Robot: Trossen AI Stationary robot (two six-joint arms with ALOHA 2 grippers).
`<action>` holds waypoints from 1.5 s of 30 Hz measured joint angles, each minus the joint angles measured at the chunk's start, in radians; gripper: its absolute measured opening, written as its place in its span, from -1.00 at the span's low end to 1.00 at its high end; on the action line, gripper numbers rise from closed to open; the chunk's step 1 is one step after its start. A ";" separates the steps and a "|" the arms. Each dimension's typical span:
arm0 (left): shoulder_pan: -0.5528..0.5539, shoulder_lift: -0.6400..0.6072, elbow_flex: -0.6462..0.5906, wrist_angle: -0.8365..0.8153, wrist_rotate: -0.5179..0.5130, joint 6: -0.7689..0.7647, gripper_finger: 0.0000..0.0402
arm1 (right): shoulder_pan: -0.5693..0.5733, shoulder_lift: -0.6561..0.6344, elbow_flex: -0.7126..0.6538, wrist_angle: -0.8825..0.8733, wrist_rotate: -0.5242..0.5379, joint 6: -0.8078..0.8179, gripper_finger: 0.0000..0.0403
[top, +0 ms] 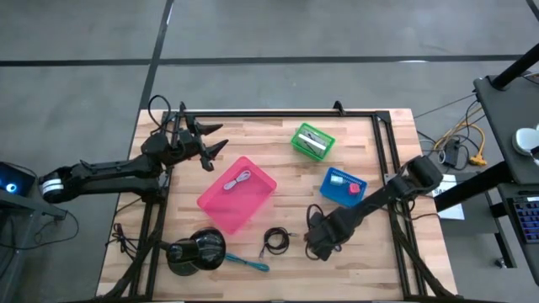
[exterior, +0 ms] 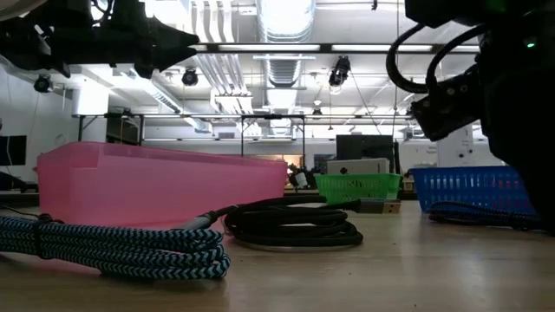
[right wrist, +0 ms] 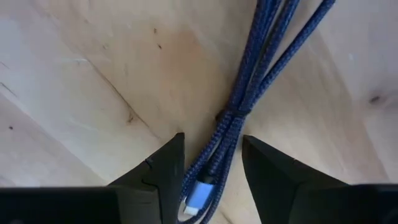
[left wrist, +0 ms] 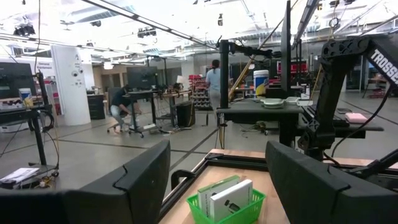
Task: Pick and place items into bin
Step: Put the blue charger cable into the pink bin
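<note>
In the right wrist view, the right gripper (right wrist: 211, 171) sits low over the wooden table (right wrist: 74, 93), its fingers apart on either side of a bundled blue braided cord (right wrist: 249, 87), not yet clamped on it. The cord's long axis runs from the frame's upper right down to its pale-blue plug at lower centre. In the overhead view, the left gripper (top: 215, 143) hangs wide open upper left, beside the pink bin (top: 237, 195).

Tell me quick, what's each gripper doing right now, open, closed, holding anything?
Left gripper: open, empty, raised above the table beside the pink bin.
Right gripper: jaws open, down astride the blue braided cable, not yet clamped on it.
</note>
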 joint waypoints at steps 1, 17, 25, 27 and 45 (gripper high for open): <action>0.000 0.000 0.000 0.000 0.000 0.000 0.23 | -0.001 -0.001 -0.007 0.007 -0.014 0.000 -0.27; 0.000 0.001 -0.002 -0.001 0.000 0.000 0.23 | 0.006 0.001 -0.006 0.012 -0.025 -0.077 -0.70; 0.000 0.001 -0.002 -0.001 0.000 0.000 0.23 | 0.012 0.001 -0.008 0.034 -0.023 -0.231 -0.93; 0.000 0.001 -0.002 -0.001 0.000 0.000 0.23 | 0.015 0.001 -0.008 0.069 -0.013 -0.283 -0.93; 0.000 0.001 -0.002 -0.003 0.000 -0.001 0.23 | 0.018 -0.077 -0.010 0.124 0.374 -0.534 -0.94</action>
